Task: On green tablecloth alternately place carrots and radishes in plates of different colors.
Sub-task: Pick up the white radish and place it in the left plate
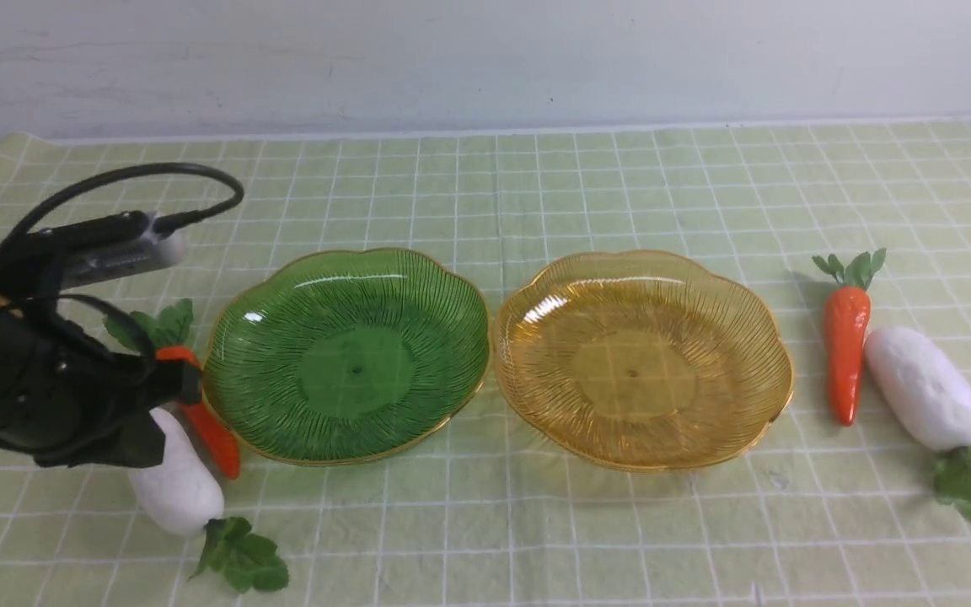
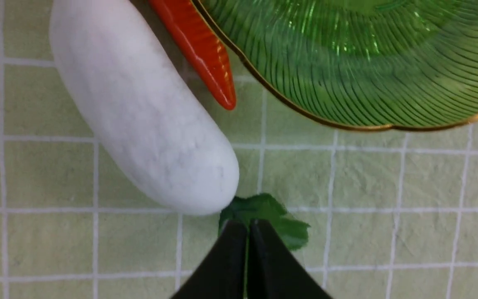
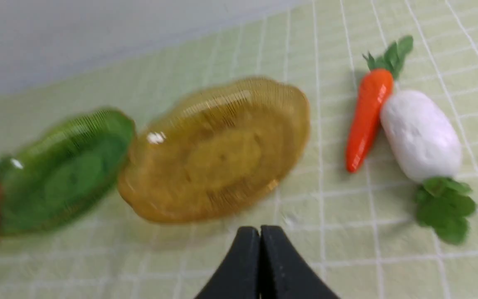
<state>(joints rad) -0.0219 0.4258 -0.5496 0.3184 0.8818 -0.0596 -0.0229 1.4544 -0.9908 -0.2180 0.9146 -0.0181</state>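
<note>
Risks dragging radish (image 1: 174,480) or clipping green plate (image 1: 469,337) when going for carrot (image 1: 216,438) squeezed between radish and that plate's rim; left gripper (image 2: 248,224) pinched together empty over them, right gripper (image 3: 259,230) together too.

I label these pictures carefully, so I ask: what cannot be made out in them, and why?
Front view: the left arm covers part of the left radish and left carrot.
Left wrist view: the edges cut off the green plate, that radish and carrot; the left claw hides some radish leaves.
Right wrist view: blur smears the amber plate and green plate.
</note>
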